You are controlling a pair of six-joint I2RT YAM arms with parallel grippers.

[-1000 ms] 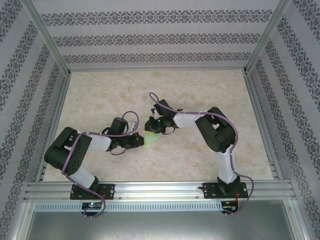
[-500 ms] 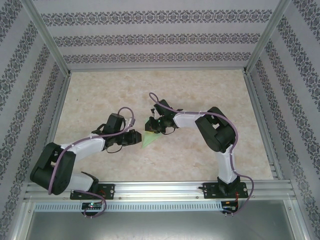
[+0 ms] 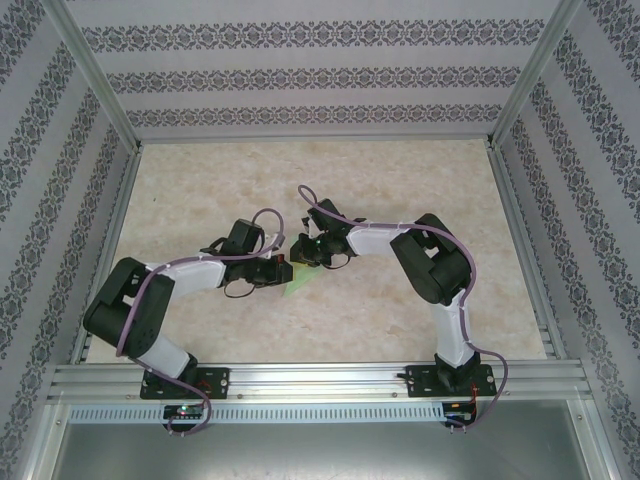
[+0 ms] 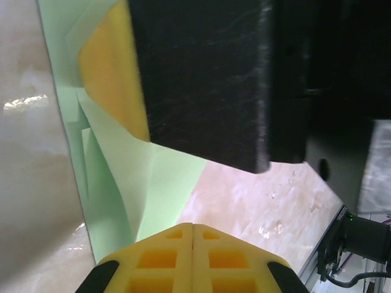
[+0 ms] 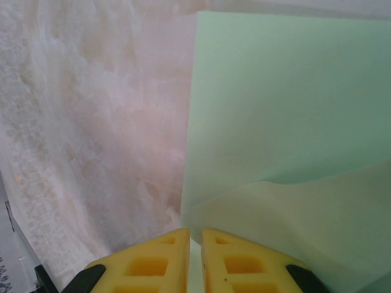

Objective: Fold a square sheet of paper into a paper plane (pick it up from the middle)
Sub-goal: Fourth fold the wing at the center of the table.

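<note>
The right gripper (image 5: 195,239) has yellow moulded fingertips with square recesses. They are drawn almost together, and a thin edge of the sheet of paper (image 5: 287,110) is nipped in the slit between them. The left gripper (image 4: 192,235) has the same yellow waffle-like tips, pressed flat against each other with only a seam showing. The sheet runs up against its left finger, but whether any of it is caught in the seam cannot be told.

The sheet is thin, matte, pale green and unmarked. It is folded into overlapping layers with sharp straight creases, and one flap lies over another. In the left wrist view, the right gripper's black finger with its yellow pad (image 4: 110,79) stands over the top of the sheet.

From above, the sheet is a small pointed triangle (image 3: 298,283), with the left gripper at its left edge and the right gripper at its far end. Under the sheet lies a glossy beige table (image 3: 420,190) with a marbled pattern. Beyond that, around the sheet, stand walls (image 3: 300,75) banded with a grey ornamental print. An aluminium rail (image 3: 320,380) runs on the near side of the sheet.
</note>
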